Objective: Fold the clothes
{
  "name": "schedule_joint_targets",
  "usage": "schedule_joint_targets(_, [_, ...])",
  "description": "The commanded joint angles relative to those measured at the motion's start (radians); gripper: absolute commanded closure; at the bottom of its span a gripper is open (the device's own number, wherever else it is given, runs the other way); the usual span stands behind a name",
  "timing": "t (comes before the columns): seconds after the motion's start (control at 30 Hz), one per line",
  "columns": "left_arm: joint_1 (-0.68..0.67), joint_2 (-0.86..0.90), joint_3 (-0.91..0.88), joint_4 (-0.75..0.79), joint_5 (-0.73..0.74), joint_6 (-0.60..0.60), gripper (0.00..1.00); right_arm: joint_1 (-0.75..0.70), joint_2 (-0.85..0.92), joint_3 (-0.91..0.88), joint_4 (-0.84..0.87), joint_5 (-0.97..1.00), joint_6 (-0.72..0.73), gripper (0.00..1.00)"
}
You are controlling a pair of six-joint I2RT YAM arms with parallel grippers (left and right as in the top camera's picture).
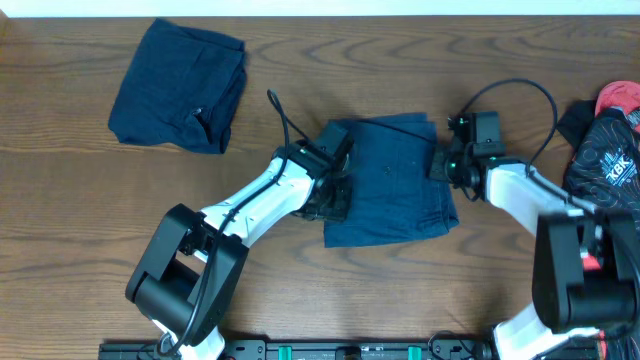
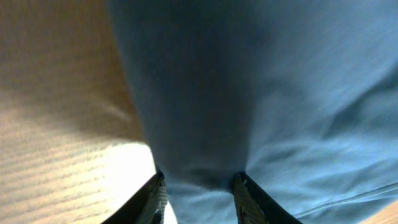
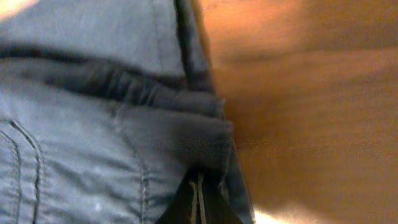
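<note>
overhead looks straight down on table [image 1: 400, 290]; wrist views, very close, share middle garment [image 1: 395, 175] from opposite edges.

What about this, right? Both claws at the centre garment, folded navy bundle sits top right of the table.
Wrong side. The folded navy bundle sits top left of the table, as the overhead view shows. The rest holds: the left claw and the right claw are both at the centre garment.
</note>
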Motion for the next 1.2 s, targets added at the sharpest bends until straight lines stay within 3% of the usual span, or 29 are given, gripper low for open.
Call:
schedule_joint_targets(0.0, [-0.004,0.011,-0.017,-0.003,-0.013,0.021,0.64,-0.065,0.068,-0.009,-0.029,0.075,0.02,0.99])
schedule_joint_targets(0.2, [0.024,-0.023,0.026,-0.047,-0.012,0.021,0.62,-0.135,-0.072,0.013,-0.184,-0.286,-0.023,0.97])
schedule_joint_targets(0.3, [0.052,-0.068,0.063,-0.09,-0.013,0.021,0.51,-0.143,-0.22,0.038,-0.317,-0.427,-0.019,0.99])
schedule_joint_targets(0.43, [0.081,-0.134,0.069,-0.063,-0.013,0.021,0.34,-0.114,-0.385,0.047,-0.426,-0.429,0.002,0.97])
schedule_joint_targets(0.57, [0.086,-0.135,0.067,0.02,-0.013,0.044,0.28,-0.052,-0.453,0.046,-0.444,-0.364,-0.035,0.95])
schedule_joint_targets(0.67, [0.089,-0.098,0.066,0.043,-0.013,0.05,0.27,0.006,-0.433,0.04,-0.459,-0.298,-0.051,0.94])
schedule_joint_targets(0.73, [0.095,-0.062,0.066,0.047,-0.013,0.05,0.16,0.046,-0.395,0.022,-0.457,-0.25,-0.05,0.91])
schedule_joint_targets(0.8, [0.105,-0.027,0.066,0.05,-0.009,0.021,0.12,0.076,-0.349,0.005,-0.45,-0.226,-0.045,0.91])
schedule_joint_targets(1.07, [0.137,0.057,0.066,0.124,0.025,-0.01,0.07,0.101,-0.095,-0.003,-0.412,-0.17,-0.015,0.9])
schedule_joint_targets(1.17, [0.136,0.067,0.064,0.173,0.054,0.004,0.04,0.101,-0.006,-0.003,-0.404,-0.189,-0.005,0.93])
